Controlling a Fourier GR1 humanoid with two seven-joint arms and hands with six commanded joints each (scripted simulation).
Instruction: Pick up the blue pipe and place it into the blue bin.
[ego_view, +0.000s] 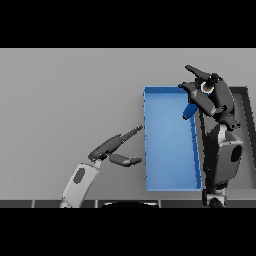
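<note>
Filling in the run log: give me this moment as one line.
phase: carry | right hand: holds blue pipe over blue bin, far right corner | left hand: open, idle, left of bin

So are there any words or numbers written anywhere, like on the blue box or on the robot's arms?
No, there is nothing to read anywhere in this picture.
Blue bin: plain blue, no label or number.
Blue pipe, under the right robot hand at the bin's far right edge: no marks.
Left robot hand, open beside the bin: no writing on it or its arm.
Grey table: no signs.
</note>
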